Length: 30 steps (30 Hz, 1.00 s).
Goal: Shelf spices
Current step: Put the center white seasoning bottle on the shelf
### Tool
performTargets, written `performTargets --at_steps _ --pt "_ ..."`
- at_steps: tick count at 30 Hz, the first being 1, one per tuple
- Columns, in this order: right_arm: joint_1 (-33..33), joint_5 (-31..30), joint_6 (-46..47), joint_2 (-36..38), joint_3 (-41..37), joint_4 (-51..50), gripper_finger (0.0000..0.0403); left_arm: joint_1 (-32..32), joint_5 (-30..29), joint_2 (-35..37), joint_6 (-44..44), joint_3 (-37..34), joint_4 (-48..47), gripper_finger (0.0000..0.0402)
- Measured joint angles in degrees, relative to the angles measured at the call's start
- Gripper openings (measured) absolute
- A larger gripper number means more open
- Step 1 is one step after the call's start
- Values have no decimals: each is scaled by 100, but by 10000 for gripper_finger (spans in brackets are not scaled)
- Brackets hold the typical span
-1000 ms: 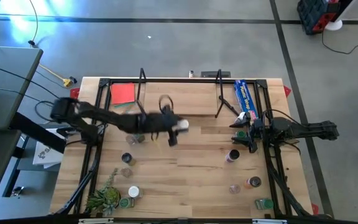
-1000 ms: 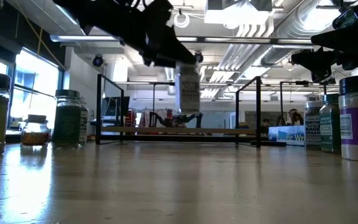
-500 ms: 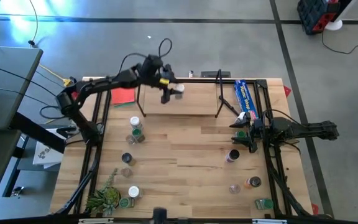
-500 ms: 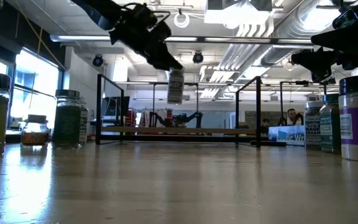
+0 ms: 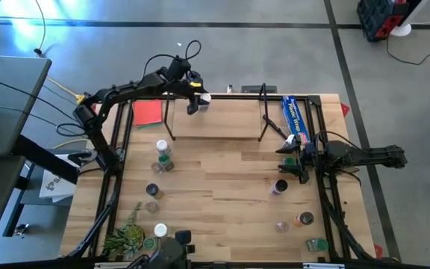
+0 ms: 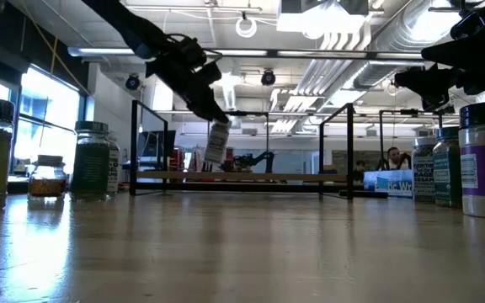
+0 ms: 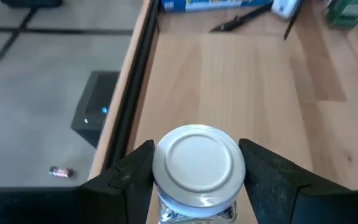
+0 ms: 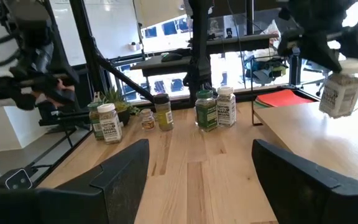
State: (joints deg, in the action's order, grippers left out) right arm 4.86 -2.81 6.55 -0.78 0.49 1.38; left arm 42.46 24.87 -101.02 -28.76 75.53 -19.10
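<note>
A spice jar (image 7: 194, 163) with a white lid hangs in my left gripper (image 5: 197, 101), which is shut on it above the far left part of the shelf (image 5: 215, 124). The shelf is a light board with black wire uprights at the table's far edge. In the low view the jar (image 6: 216, 143) hangs tilted above the board (image 6: 251, 177). Other spice jars stand on the table at the left (image 5: 163, 149) and the right (image 5: 280, 187). My right gripper (image 8: 216, 180) waits open and empty at the table's right side (image 5: 286, 158). My left gripper pinches the jar between its two fingers (image 7: 138, 169), which lie on opposite sides of the jar just under its white lid (image 7: 194, 155). The fingers slant down toward the table's right. The jar hangs tilted below them, lid toward the wrist, clear of the shelf board.
A red square (image 5: 148, 112) lies left of the shelf and a long blue box (image 5: 295, 118) right of it. A green plant (image 5: 125, 237) sits at the near left corner. Black frame rails (image 5: 114, 172) run along both table sides.
My left gripper has swung from over the table's middle toward the far edge and a little left, carrying the jar. The jar stayed lifted clear and now hangs over the shelf's far left part, more tilted than before.
</note>
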Motion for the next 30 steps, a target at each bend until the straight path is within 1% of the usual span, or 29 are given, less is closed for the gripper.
performTargets --at_steps 6,21,23,27,30 --pt "0 1 -9 -1 1 -2 279 33 3 -189 148 4 86 231" --pt "0 0 -9 0 1 -4 279 164 -94 -21 29 2 42 238" --pt "0 0 -1 0 1 -4 279 134 -396 -7 120 2 40 239" --pt "0 0 -9 -1 1 -4 279 -125 -1642 161 -20 2 -111 239" --pt "0 0 -11 0 1 -4 279 -374 -2021 331 -16 2 -68 239"
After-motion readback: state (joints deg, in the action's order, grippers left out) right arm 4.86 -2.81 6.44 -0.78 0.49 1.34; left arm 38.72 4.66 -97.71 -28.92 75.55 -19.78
